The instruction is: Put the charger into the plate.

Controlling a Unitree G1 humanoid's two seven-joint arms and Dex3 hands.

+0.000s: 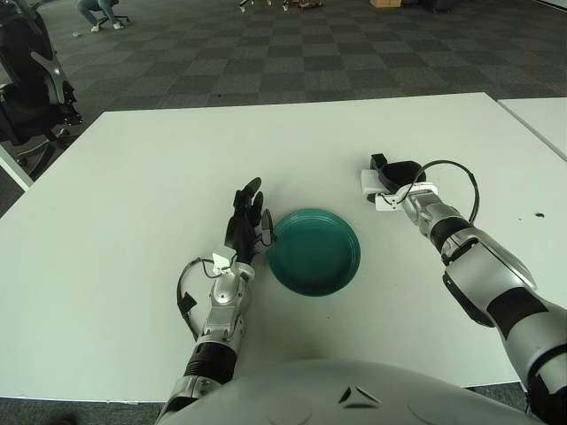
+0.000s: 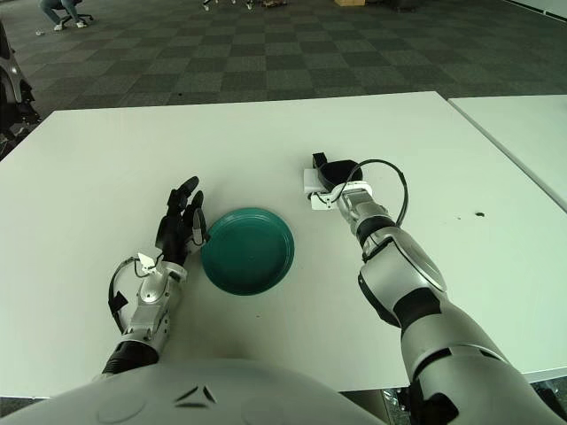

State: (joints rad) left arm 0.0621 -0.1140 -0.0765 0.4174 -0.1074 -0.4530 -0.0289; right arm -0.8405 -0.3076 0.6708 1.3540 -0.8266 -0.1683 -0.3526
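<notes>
Up at about two o'clock from the plate (image 1: pixel 314 251), well apart from it, the charger (image 1: pixel 371 183) lies on the white surface (image 1: pixel 133 177): a small white, boxy block whose long axis cannot be made out, tucked under the dark fingers of the right hand (image 1: pixel 396 173), which curls over and clasps it. Smooth, round and teal-glazed, the plate is shallow and has a raised rim. Just beside its nine o'clock edge shows the left hand (image 1: pixel 245 223), with black fingers straight, relaxed and holding nothing.
</notes>
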